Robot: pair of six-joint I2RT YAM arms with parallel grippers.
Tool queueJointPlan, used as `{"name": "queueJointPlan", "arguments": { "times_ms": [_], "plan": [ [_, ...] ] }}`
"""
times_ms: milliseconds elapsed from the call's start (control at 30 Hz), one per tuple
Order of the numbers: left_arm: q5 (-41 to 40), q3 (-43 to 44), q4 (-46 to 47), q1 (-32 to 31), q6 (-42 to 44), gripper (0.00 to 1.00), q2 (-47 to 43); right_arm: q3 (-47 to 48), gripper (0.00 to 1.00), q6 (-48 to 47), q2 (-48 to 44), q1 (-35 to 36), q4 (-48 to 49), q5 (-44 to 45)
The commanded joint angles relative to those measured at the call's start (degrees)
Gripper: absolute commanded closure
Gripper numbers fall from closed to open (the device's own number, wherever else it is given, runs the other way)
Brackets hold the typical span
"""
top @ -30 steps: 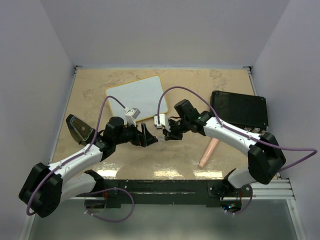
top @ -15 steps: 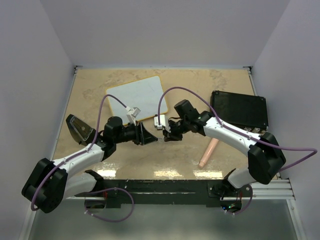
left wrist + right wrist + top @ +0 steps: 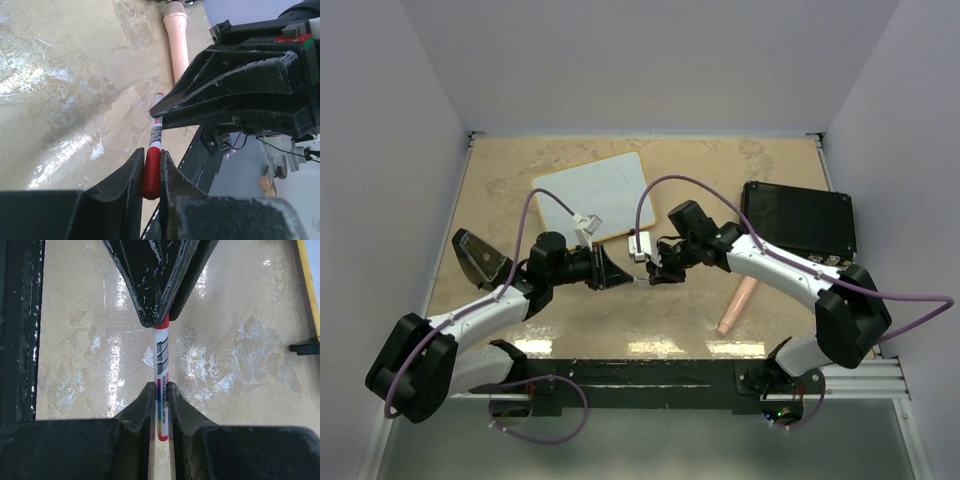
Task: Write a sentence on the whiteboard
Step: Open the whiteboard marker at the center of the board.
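Observation:
The whiteboard [image 3: 592, 195] lies at the back left of the table, its yellow rim [image 3: 306, 280] and a black clip foot [image 3: 305, 347] showing in the right wrist view. Its face looks plain white; the sentence does not show. A red and white marker [image 3: 638, 281] hangs level above the table between both arms. My left gripper [image 3: 151, 161] is shut on the marker's red cap [image 3: 151, 175]. My right gripper [image 3: 161, 390] is shut on the white barrel [image 3: 161, 360]. The two sets of fingertips face each other, a short stretch of barrel between them.
A black rectangular case [image 3: 798, 220] lies at the back right. A pink cylinder [image 3: 736, 305] rests on the table under the right arm. A black wedge-shaped object [image 3: 478, 258] sits at the left edge. Pale walls close in on three sides.
My left gripper has closed from wide open onto the marker's red cap. The right arm and the marker have stayed in place.

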Motion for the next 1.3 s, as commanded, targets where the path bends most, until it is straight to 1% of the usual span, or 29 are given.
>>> {"name": "queueJointPlan", "arguments": {
  "times_ms": [0, 33, 67, 100, 133, 167, 233, 267, 300, 333, 400, 500, 533, 600, 633, 700, 733, 800, 833, 867, 900, 933, 967, 1033, 1100, 1133, 1167, 1233, 1267],
  "plan": [
    [-3.76, 3.14, -5.6, 0.29, 5.65, 1.0, -1.22, 0.78, 0.82, -1.17, -1.3, -0.62, -0.29, -2.43],
    [-5.43, 3.41, -6.4, 0.29, 6.26, 1.0, -2.88, 0.87, 0.73, -1.18, -1.47, -0.89, -0.29, -2.78],
    [-6.23, 3.59, -8.14, 0.29, 7.92, 1.0, -3.67, 0.87, 0.54, -1.44, -2.17, -1.24, -0.55, -3.66],
    [-7.02, 3.76, -8.68, 0.29, 8.72, 1.0, -4.73, 0.96, 0.44, -1.61, -2.52, -2.02, -0.9, -4.28],
    [-7.2, 3.59, -8.34, 0.29, 9.08, 1.0, -6.74, 1.05, 0.4, -1.88, -2.96, -2.64, -1.08, -5.06],
    [-7.12, 3.07, -6.25, 0.29, 9.17, 1.0, -7.8, 1.22, 0.32, -2.05, -4.36, -3.17, -1.69, -6.64],
    [-7.55, 0.96, -2.74, 0.29, 9.26, 1.0, -11.14, 1.66, 0.28, -2.14, -5.77, -5.45, -2.14, -8.75],
    [-7.73, -0.53, -1.15, 0.29, 9.0, 1.0, -12.02, 1.93, 0.27, -2.32, -6.48, -6.33, -3.01, -9.89],
    [-7.47, -1.5, 0.96, 0.21, 9.26, 1.0, -13.77, 2.1, 0.27, -2.41, -8.05, -8.17, -3.45, -12.95],
    [-6.07, -2.47, 6.03, 0.29, 8.91, 1.0, -14.57, 2.8, 0.26, -2.06, -8.76, -9.23, -3.8, -14.37],
    [-6.14, -4.49, 10.1, 0.21, 8.64, 1.0, -16.85, 3.59, 0.26, -1.01, -10.69, -11.77, -4.33, -19.63],
    [-6.32, -6.69, 17.57, 0.21, 8.47, 1.0, -19.67, 5.09, 0.25, 2.59, -12.37, -13.8, -3.37, -23.34],
    [-6.41, -7.3, 21.77, 0.21, 7.95, 1.0, -20.29, 5.7, 0.25, 5.65, -13.24, -14.07, -2.59, -24.66],
    [-7.37, -8.28, 24.17, 0.21, 7.41, 1.0, -22.74, 6.32, 0.25, 10.05, -14.21, -14.42, 0.75, -24.93],
    [-7.9, -8.45, 26.18, 0.21, 7.41, 1.0, -23.45, 6.76, 0.22, 14.08, -14.91, -14.6, 1.89, -26.41],
    [-8.61, -9.42, 28.56, 0.12, 7.15, 1.0, -25.47, 6.67, 0.18, 19.54, -15.45, -14.69, 6.89, -28.09],
    [-8.7, -9.94, 32.67, 0.2, 6.8, 1.0, -26.09, 6.06, 0.17, 25.66, -15.19, -14.6, 9.18, -31.23],
    [-9.05, -11.17, 36.47, 0.21, 5.83, 1.0, -27.06, 5.36, 0.17, 31.49, -14.31, -14.69, 15.94, -33.71],
    [-9.31, -11.53, 39.36, 0.21, 5.66, 1.0, -27.06, 4.31, 0.17, 37.52, -13.96, -14.6, 18.58, -35.29],
    [-9.57, -11.53, 40.26, 0.21, 5.22, 1.0, -27.15, 3.95, 0.17, 39.93, -12.91, -14.6, 22.95, -36.52],
    [-9.66, -11.44, 41.05, 0.21, 5.13, 1.0, -26.54, 3.69, 0.17, 41.18, -12.64, -14.6, 24.74, -36.97],
    [-9.66, -11.44, 42.71, 0.21, 4.78, 1.0, -26.1, 3.51, 0.17, 46.41, -12.37, -14.6, 26.41, -37.32],
    [-9.66, -11.35, 43.77, 0.21, 4.51, 1.0, -25.49, 3.42, 0.17, 48.72, -11.85, -14.6, 30.08, -38.11],
    [-9.84, -11.35, 47.1, 0.21, 3.64, 1.0, -23.73, 3.6, 0.17, 54.77, -11.41, -14.51, 33.18, -38.21],
    [-10.19, -11.44, 49.31, 0.21, 3.11, 1.0, -21.98, 3.69, 0.17, 58.66, -10.88, -14.43, 38.1, -38.03],
    [-10.54, -11.44, 51.23, 0.21, 2.76, 1.0, -21.44, 3.25, 0.18, 63.29, -10.7, -14.43, 40.29, -37.86],
    [-10.72, -11.44, 52.21, 0.21, 2.49, 1.0, -20.91, 2.99, 0.18, 65.68, -10.35, -14.16, 44.84, -37.68],
    [-11.07, -11.35, 54.58, 0.21, 1.97, 1.0, -19.24, 2.37, 0.2, 71.91, -9.39, -13.81, 48.73, -37.24],
    [-11.16, -11.27, 55.2, 0.21, 1.79, 1.0, -18.46, 2.37, 0.2, 73.34, -9.12, -13.46, 51.53, -37.15]
  ]
}}
